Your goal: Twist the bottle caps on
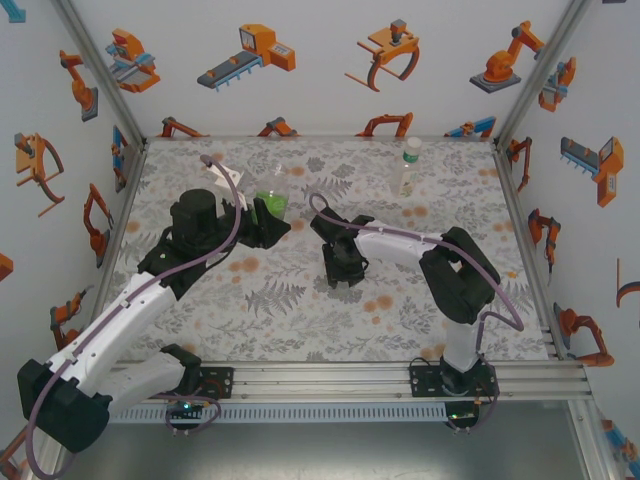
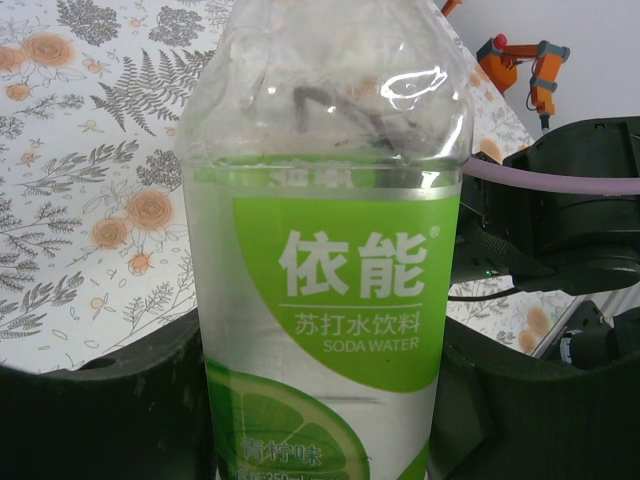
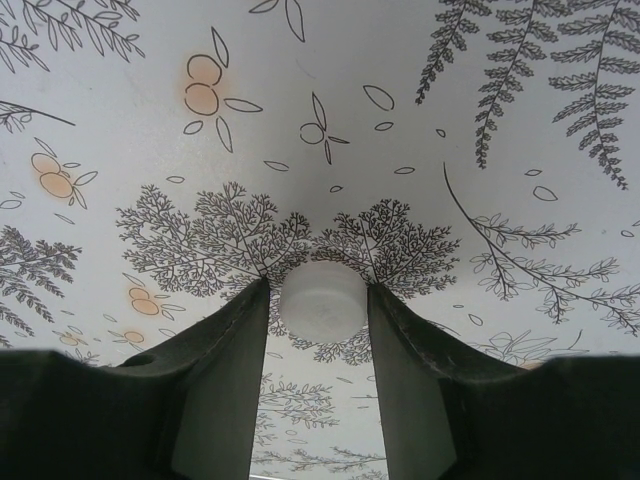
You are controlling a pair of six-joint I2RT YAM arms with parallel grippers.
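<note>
White cap sits on the floral table, right gripper fingers either side, can't tell if pinched. Left gripper clamped on green-label bottle just beside; tall capped bottle stands far back, well apart.

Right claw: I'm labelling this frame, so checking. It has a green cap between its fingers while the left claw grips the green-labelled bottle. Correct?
Not quite. The cap between the right claw's fingers is white, not green; the right wrist view shows it. The rest holds: the left claw grips the green-labelled bottle.
</note>
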